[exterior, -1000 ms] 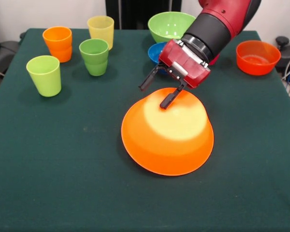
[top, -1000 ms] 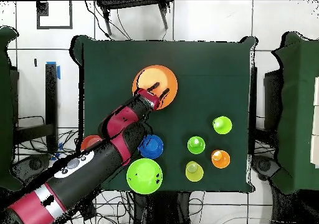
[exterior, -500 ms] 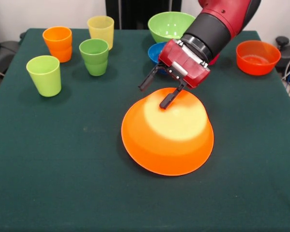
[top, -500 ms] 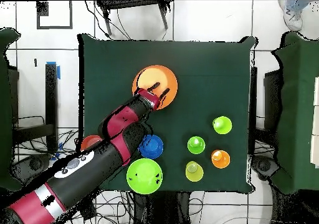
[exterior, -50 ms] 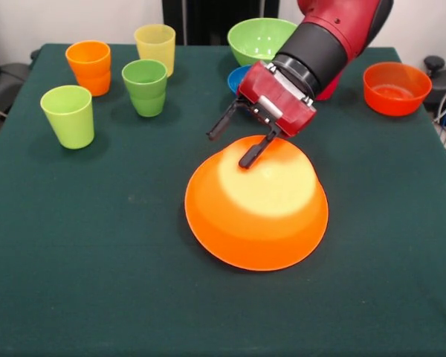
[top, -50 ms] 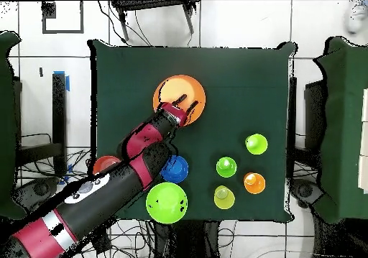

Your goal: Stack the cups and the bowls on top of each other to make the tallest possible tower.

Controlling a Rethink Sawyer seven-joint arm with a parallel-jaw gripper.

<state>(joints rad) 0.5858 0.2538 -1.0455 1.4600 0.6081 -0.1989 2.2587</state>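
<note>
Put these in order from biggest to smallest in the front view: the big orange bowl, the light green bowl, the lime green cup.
1. Big orange bowl, clearly largest.
2. Light green bowl.
3. Lime green cup, though it stands nearer the camera.

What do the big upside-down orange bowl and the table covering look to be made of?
The orange bowl looks like smooth glossy plastic: a broad pale sheen lies across its upturned base. The table covering seems a matte dark green cloth, felt-like, with no shine; its exact fabric is unclear.
</note>
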